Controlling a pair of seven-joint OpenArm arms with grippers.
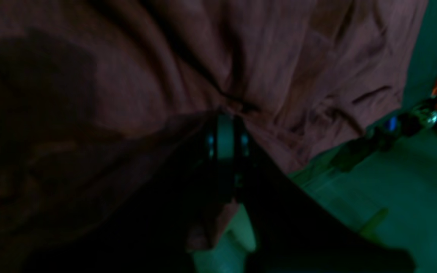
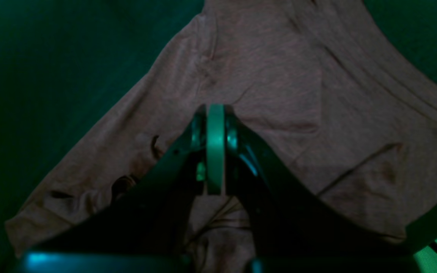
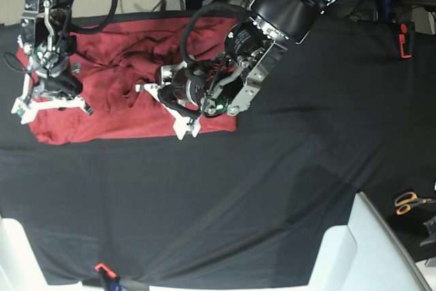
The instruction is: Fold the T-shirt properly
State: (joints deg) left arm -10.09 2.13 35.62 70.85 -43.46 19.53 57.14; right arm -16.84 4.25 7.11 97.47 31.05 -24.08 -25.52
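Note:
The brick-red T-shirt point(image 3: 112, 120) lies rumpled at the back left of the black cloth sheet point(image 3: 272, 189). My left gripper point(image 3: 170, 97) hangs low over the shirt's right part. In the left wrist view its fingers point(image 1: 218, 129) are pressed together, and folds of the T-shirt point(image 1: 298, 57) pucker toward the tips of the left gripper point(image 1: 226, 113). My right gripper point(image 3: 51, 97) hangs over the shirt's left part. In the right wrist view the right gripper point(image 2: 215, 108) is shut with its tip above the T-shirt point(image 2: 279, 57).
Orange-handled scissors point(image 3: 409, 202) lie at the right edge. A white panel point(image 3: 368, 250) stands at the front right corner. An orange-and-black tool point(image 3: 405, 37) rests at the back right. A small clamp point(image 3: 102, 270) holds the cloth's front edge.

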